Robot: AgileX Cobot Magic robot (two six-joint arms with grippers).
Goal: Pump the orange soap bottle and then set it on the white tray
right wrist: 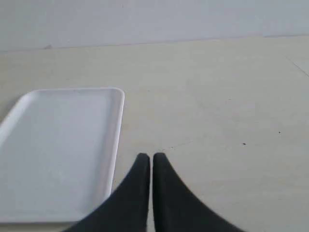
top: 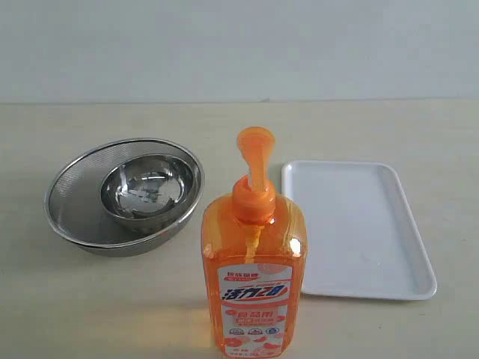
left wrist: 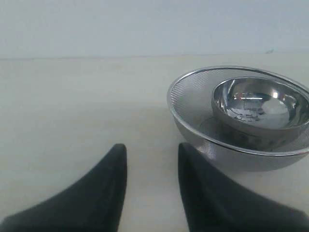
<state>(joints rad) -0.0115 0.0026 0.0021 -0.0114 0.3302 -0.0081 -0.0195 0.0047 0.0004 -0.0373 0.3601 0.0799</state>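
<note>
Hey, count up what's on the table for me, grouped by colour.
Orange: 1, the soap bottle
White: 1, the tray
Silver metal: 2, the mesh strainer bowl and the small steel bowl sitting inside it
Total: 4

1. A pale beige bench with a smooth, matte top carries everything.
2. The orange soap bottle stands upright on it at the near middle, label facing the exterior camera.
3. The white tray lies flat just right of the bottle; whether the two touch cannot be told.
4. A round steel mesh strainer sits on the bench to the bottle's left and farther back, apart from it.
</note>
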